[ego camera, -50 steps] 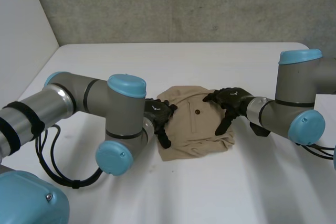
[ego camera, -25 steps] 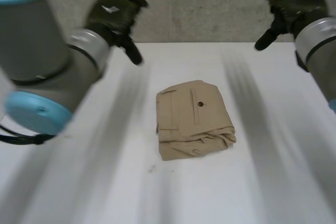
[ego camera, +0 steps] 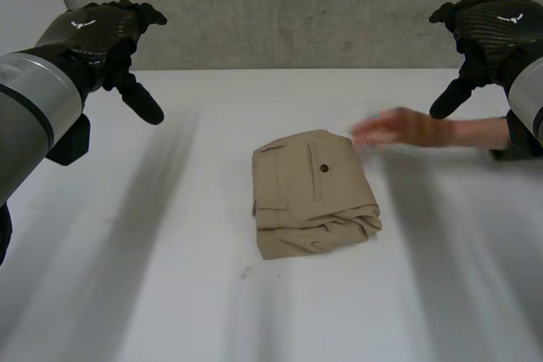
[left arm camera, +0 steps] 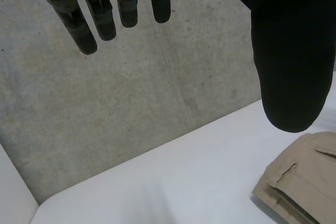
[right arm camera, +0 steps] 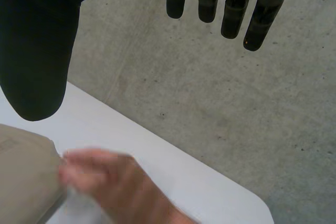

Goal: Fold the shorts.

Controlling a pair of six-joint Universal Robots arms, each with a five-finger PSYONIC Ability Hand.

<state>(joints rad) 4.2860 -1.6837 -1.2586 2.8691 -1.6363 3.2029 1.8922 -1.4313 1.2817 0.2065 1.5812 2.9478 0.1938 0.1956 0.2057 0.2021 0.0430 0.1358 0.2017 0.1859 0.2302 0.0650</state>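
Left robot hand (ego camera: 95,36) and right robot hand (ego camera: 485,30), spread empty, have risen to upper corners; centred shorts (ego camera: 310,192) look fully folded, person's hand (ego camera: 399,129) reaching in.

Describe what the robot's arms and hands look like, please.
The left hand and the right hand are black, each with a small white mark on its back. The fingers are slim rods with rounded tips; the thumb is much thicker. The left arm and the right arm are smooth grey cylinders at the wrists.
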